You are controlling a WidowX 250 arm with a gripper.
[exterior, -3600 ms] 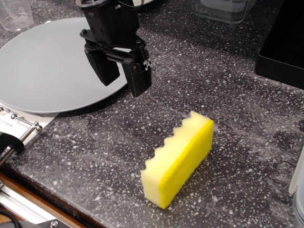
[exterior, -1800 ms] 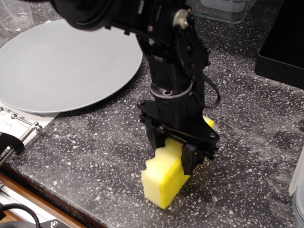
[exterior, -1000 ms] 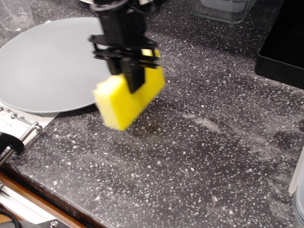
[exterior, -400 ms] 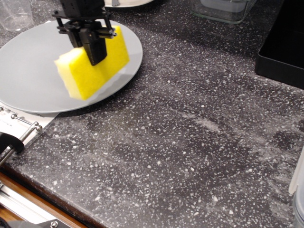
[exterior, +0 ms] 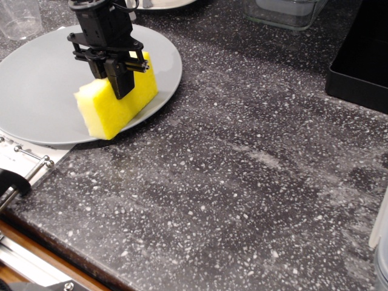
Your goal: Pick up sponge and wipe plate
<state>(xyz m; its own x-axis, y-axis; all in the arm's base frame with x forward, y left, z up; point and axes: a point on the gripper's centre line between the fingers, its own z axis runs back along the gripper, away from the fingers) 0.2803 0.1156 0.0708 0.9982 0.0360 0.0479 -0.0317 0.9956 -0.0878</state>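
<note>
The yellow sponge [exterior: 106,108] is held in my black gripper [exterior: 120,88], whose jaws are shut on its middle. The sponge stands on its long edge over the right front part of the large grey plate [exterior: 42,91]; its lower edge is at or just above the plate's surface, and I cannot tell whether it touches. The plate lies flat at the upper left of the dark speckled counter [exterior: 254,163].
A clear cup [exterior: 18,17] stands at the far left. A white plate edge [exterior: 160,3] and a clear container [exterior: 285,12] are at the back. A black box [exterior: 364,54] is at the right. A metal rack [exterior: 21,160] and the counter's edge are at the lower left.
My gripper closed on the sponge on the counter, lifted it and carried it left over the plate. In the last moment it has lowered the sponge toward the plate's surface.
</note>
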